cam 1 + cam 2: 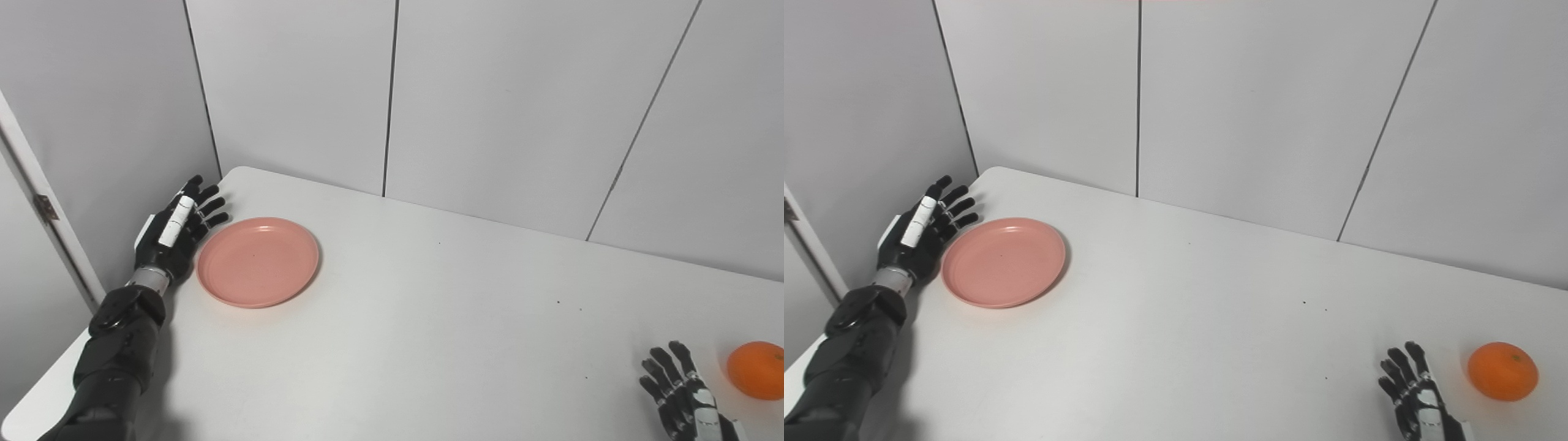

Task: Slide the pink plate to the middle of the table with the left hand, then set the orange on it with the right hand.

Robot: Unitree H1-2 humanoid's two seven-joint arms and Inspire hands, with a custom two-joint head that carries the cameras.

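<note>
Lining up for the first step, I have the left hand (174, 229) set edge-on just beside the outer rim of the pink plate (258, 261), fingers stretched out and apart, grasping nothing. From here I cannot tell whether the palm is already touching the rim or sits a hair off it. By my reading the slide has not begun: the plate lies close to the desk's (429, 318) far corner on that hand's side, well away from the middle.

The next move, as I judge it, calls for a sideways push with the flat of the hand against the rim, kept low so the fingers don't ride up over the shallow lip, and aimed inward and a little toward me.

Room is good. Across the plate from the hand the desk is bare all the way over, so nothing blocks the path. Behind the hand, though, the desk edge and the side wall (92, 122) stand close, leaving little space to draw back for a wind-up.

My right hand (1418, 401) rests open and released low on the desk, fingers spread, with the orange (1502, 371) just beyond it on the outer side, near but apart. That fruit sits close to the picture's edge, so I would watch for it rolling when reached.
</note>
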